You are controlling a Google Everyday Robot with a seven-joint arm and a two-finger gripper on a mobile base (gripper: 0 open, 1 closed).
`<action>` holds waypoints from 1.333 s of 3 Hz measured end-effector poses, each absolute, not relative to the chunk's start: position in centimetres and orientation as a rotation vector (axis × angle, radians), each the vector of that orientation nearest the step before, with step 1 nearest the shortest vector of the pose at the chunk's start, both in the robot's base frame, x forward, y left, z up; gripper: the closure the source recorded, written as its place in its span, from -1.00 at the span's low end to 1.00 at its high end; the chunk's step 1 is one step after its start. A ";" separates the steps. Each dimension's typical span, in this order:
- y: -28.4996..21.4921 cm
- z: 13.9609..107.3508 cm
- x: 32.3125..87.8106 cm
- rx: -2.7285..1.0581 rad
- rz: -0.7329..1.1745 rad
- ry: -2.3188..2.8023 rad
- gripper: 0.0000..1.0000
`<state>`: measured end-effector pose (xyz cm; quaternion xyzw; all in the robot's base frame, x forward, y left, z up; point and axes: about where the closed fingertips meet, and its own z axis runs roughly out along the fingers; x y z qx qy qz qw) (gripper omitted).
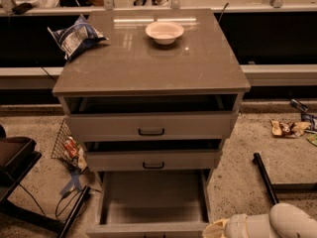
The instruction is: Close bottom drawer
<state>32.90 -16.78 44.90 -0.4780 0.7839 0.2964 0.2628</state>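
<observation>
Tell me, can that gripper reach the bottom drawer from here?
Probably yes: the gripper sits low, beside the front corner of the pulled-out bottom drawer, with nothing visible between them.
</observation>
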 end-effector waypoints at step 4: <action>-14.8 21.1 33.8 -1.192 0.683 2.336 1.00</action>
